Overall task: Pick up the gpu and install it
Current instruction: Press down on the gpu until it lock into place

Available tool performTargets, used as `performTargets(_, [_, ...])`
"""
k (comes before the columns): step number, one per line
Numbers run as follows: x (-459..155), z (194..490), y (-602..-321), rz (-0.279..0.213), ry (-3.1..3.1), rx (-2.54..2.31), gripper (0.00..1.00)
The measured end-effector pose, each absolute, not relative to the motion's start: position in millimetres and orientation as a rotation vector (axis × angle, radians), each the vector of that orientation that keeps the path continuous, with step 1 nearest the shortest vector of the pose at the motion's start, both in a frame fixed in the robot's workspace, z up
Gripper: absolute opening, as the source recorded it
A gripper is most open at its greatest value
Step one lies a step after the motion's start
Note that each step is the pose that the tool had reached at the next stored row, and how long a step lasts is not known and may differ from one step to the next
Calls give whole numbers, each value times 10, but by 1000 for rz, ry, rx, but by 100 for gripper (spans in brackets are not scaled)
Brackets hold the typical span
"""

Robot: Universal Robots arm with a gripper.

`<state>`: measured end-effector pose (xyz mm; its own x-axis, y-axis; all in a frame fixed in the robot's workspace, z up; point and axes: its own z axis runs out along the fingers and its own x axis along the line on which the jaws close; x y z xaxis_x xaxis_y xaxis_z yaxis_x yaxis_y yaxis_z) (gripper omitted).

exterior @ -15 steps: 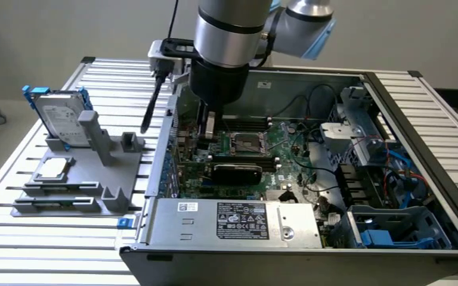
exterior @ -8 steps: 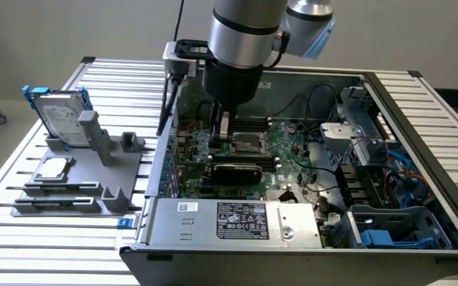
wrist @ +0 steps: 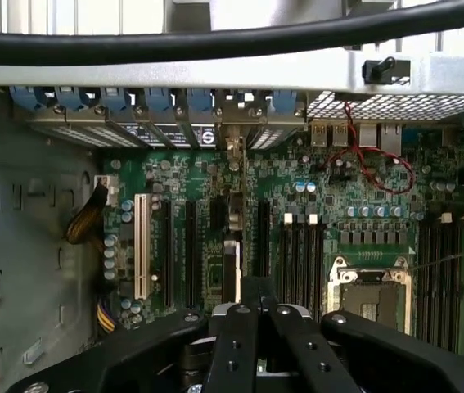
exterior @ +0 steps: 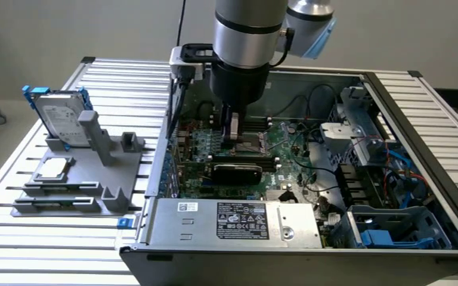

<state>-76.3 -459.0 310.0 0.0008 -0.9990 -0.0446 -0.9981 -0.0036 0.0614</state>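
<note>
- The slatted worktop (exterior: 46,238) carries an open computer case (exterior: 309,238), its motherboard (exterior: 237,146) exposed.
- On the exterior view's left, a grey fixture (exterior: 86,179) holds 1 hard drive (exterior: 58,116) with blue rails.
- The end effector (exterior: 233,136) hangs inside the case, over the motherboard; it is shut, holding nothing.
- The gpu (exterior: 235,173), black-covered, sits on the motherboard just nearer than the end effector.

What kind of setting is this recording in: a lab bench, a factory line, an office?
Most likely a robotics lab bench for computer assembly. An open computer case lies on a slatted aluminium table, beside a grey fixture holding a hard drive, with the gripper over the motherboard.
</note>
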Motion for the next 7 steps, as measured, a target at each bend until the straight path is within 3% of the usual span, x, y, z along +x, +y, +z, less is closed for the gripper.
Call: performTargets(7, [-763,3101,-4590,-117,-2209,2214,11])
